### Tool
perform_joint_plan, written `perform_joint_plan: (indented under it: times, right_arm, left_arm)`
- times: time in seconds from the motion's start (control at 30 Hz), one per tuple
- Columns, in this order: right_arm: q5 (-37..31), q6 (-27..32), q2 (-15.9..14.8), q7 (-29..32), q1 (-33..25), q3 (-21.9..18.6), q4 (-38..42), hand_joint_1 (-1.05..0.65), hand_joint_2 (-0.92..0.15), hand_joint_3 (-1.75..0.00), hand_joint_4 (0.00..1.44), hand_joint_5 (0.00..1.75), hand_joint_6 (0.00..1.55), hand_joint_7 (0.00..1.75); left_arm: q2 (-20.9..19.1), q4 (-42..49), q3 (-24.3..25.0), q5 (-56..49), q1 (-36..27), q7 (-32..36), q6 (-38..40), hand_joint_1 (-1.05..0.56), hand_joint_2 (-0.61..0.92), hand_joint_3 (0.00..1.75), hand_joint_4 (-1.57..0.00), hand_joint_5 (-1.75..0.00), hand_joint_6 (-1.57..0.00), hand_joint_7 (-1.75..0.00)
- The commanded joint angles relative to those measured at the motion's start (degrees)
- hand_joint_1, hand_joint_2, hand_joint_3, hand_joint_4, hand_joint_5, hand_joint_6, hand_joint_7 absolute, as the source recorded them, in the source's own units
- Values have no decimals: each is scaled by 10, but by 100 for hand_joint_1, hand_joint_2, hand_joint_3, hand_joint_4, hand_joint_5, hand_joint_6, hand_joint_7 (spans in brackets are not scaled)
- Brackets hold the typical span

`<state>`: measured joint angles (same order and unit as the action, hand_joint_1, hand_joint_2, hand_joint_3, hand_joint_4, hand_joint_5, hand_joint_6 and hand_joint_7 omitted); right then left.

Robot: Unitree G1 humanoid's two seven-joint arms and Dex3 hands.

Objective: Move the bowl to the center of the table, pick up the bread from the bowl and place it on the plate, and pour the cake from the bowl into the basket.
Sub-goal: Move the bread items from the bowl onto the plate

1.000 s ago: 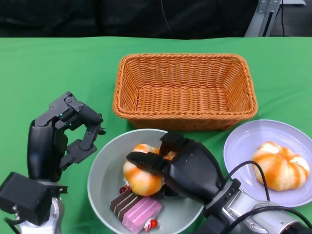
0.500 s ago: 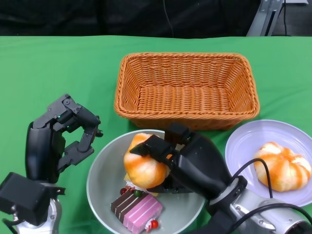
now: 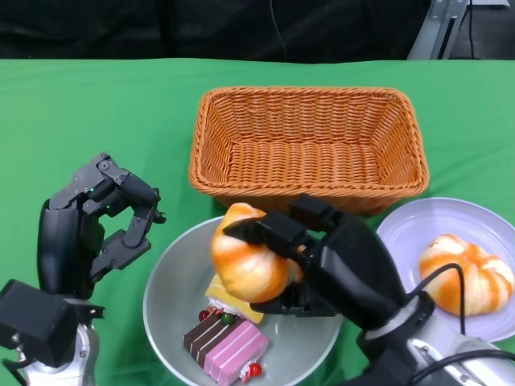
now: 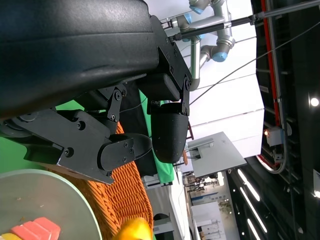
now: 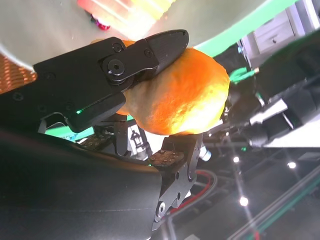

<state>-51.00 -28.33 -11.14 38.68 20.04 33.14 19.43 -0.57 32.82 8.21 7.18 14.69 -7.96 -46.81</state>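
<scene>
Holding an orange-striped bread [image 3: 248,261] just above the bowl [image 3: 173,277], the right robot hand [image 3: 322,261] has its fingers wrapped around the roll, as the right wrist view confirms [image 5: 180,95]. The bowl sits at the lower centre of the frame on the green worktop [image 3: 96,112], so the first step looks done. One bread [image 3: 463,273] already lies on the lilac plate [image 3: 418,233] at the lower right; the lifted one has yet to travel there. A pink-and-brown cake [image 3: 225,346] and a yellow piece beside it remain in the bowl, so the pour into the wicker basket [image 3: 306,145], at the upper centre, is still ahead. At the lower left, the left robot hand [image 3: 88,233] hangs beside the bowl, fingers closed, holding nothing.
</scene>
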Motion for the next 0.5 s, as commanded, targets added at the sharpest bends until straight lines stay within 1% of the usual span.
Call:
perform_joint_plan:
  times: [0.03, 0.1, 0.17, 0.27, 0.37, 0.47, 0.5]
  right_arm:
    - [31, -9, -17, -21, -23, -31, -45, -21, -90, -2, 79, 133, 88, 70]
    - [43, -9, -23, -25, -40, -54, -76, -19, -90, -1, 78, 138, 88, 73]
    - [45, -7, -22, -29, -50, -66, -91, -19, -89, 0, 78, 138, 89, 73]
    - [55, -13, -32, -28, -71, -99, -119, -16, -90, -1, 78, 139, 89, 74]
    - [67, -10, -35, -31, -92, -129, -143, -16, -92, -2, 75, 148, 89, 81]
    - [85, -5, -33, -47, -111, -154, -166, -17, -92, -6, 73, 148, 87, 84]
    - [96, -3, -36, -58, -119, -167, -177, -18, -92, -7, 73, 149, 85, 85]
  left_arm:
    - [-10, 1, 4, 1, 4, -1, -3, -6, 80, 70, -77, -155, -73, -141]
    - [-12, 2, 4, 0, 7, -1, -2, -6, 79, 70, -76, -155, -73, -140]
    - [-12, 3, 3, -1, 8, -1, -3, -7, 79, 71, -76, -156, -73, -140]
    - [-12, 5, 4, -5, 12, 4, -2, -8, 77, 73, -77, -156, -74, -139]
    - [-13, 6, 4, -8, 15, 7, -1, -7, 77, 75, -77, -156, -75, -139]
    - [-12, 3, 2, -6, 15, 6, 4, -7, 76, 75, -76, -157, -74, -139]
    - [-11, 0, 2, -6, 15, 7, 7, -7, 76, 75, -76, -157, -75, -139]
